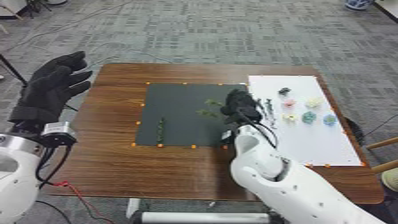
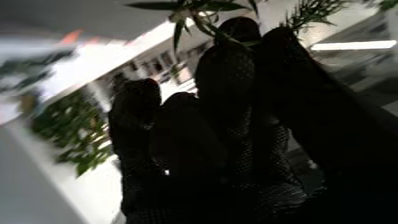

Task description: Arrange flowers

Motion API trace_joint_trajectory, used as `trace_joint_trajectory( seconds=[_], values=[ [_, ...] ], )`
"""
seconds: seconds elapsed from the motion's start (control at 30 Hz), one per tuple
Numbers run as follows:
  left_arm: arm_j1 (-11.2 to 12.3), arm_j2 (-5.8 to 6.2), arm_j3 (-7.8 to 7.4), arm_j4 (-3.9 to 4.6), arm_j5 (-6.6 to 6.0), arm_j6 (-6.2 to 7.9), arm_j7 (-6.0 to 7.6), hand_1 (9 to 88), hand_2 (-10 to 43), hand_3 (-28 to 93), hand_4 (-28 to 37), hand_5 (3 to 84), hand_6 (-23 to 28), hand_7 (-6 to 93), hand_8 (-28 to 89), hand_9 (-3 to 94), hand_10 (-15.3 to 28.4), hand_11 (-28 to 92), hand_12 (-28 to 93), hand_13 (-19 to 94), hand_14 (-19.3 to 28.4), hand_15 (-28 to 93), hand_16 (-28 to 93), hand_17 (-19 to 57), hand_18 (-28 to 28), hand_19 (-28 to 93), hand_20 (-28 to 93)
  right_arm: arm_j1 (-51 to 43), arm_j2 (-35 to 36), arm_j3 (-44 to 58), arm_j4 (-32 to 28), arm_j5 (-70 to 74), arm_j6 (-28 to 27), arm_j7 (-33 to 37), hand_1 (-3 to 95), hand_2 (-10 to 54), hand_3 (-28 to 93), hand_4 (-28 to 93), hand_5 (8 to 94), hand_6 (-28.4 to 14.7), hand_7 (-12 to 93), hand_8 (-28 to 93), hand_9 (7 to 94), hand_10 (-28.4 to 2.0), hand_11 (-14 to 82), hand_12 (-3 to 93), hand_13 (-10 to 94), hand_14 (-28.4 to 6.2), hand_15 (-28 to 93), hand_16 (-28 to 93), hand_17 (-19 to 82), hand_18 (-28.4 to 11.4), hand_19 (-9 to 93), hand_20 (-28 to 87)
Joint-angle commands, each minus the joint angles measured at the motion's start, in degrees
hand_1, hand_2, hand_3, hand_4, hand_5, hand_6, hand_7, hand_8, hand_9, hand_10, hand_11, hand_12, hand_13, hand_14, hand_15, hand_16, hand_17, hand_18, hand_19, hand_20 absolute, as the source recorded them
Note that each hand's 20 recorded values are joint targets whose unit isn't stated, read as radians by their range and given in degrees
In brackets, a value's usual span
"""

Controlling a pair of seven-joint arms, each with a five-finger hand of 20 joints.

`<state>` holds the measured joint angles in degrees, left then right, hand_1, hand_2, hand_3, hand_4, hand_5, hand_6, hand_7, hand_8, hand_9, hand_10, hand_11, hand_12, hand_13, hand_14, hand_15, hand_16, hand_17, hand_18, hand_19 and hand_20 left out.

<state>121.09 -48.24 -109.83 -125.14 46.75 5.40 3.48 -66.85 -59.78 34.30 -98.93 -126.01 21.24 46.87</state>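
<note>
Leafy sprig: green [image 1: 209, 113], at the right hand [image 1: 238, 106] over the right part of the dark mat [image 1: 182, 107]; its leafy part points left, away from the hand, in two tufts, one farther and one nearer. The exact line of its stalk is hidden by the glove.
Right hand's fingers: bent in, the sprig pinched at the tips against the thumb, with leaves spreading past them in the wrist view.
Lone stem: green [image 1: 161, 131], lying on the left part of the dark mat, long axis near to far, its near end close to the mat's near edge.
Stems by the right hand: dark green [image 1: 268, 107], along the left side of the white sheet [image 1: 324, 145], long axes roughly near to far.
Blooms: pink [image 1: 289, 103] and cream [image 1: 313, 102] farther; yellow [image 1: 290, 117], teal [image 1: 309, 117] and blue [image 1: 330, 120] nearer, left to right.
Left hand: raised [image 1: 55, 82] left of the table [image 1: 111, 165], loosely open, holding nothing.
</note>
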Motion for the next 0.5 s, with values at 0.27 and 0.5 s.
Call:
trace_joint_trajectory(
  seconds=[0.27,0.5],
  values=[
    [0.2,0.40,0.38,0.05,-0.18,-0.48,-0.38,26.4,-7.5,69,-28.3,23.9,2.4,29.3,-14,16.3,10.6,32,13,10,13.7,48,-8,-9.2,19.5,40,12,1.9,-5.7,-6.6,4.4,0.6,-5.9,-1.2,46.8,-9.5,85,-16,67.8,-3.7,63,2,87.8,-4.3,38.6,58.6,82,-2.6,76,41,41,-19.6,82,47],
    [-0.6,0.68,1.12,0.43,-0.16,-1.08,-0.71,26.4,-7.5,69,-28.3,23.9,2.3,29.4,-13,16.2,10.6,32,13,10,13.7,48,-8,-9.2,19.5,40,12,1.1,-7.4,-6.2,5.8,0.5,-4.4,-0.6,47.1,-9.5,84,-16,66.7,-3.0,63,3,87.6,-4.2,39.1,57.5,82,-2.5,76,41,41,-19.6,82,46]
  ],
)
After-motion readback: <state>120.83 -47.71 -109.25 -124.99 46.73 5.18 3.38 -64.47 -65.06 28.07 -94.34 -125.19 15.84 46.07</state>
